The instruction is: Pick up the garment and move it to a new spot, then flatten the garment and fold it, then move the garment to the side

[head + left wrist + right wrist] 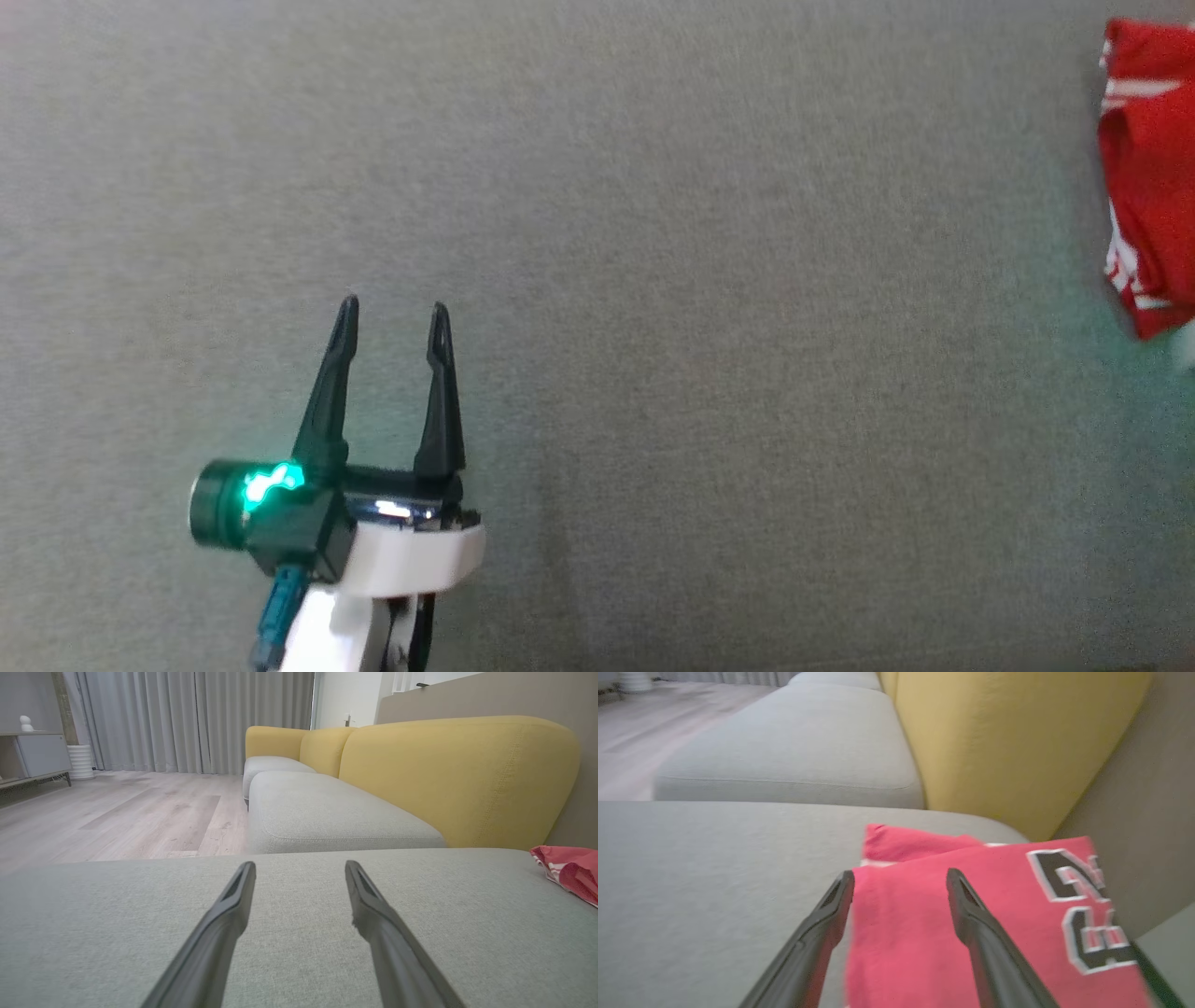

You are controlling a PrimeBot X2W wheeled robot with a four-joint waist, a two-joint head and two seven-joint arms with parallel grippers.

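Saw coarse, matt grey woven cloth on the seat cushion (653,233), lightly fuzzy. Found the garment (910,933) in smooth red knit cloth, soft and matt, with black lettering (1087,952) edged in white. Noted dark, matt plastic on the long fingers (222,933) of the left tool (393,304) and the right tool (900,873). Noted a glossy white plastic shell (411,560) behind the left tool, plus a bright, metal-looking strip (392,510). Saw finer yellow cloth with a stitched seam on the backrest (458,779). Saw pale, satin wood-grain boards on the floor (117,812) and matt grey cloth curtains (187,718).
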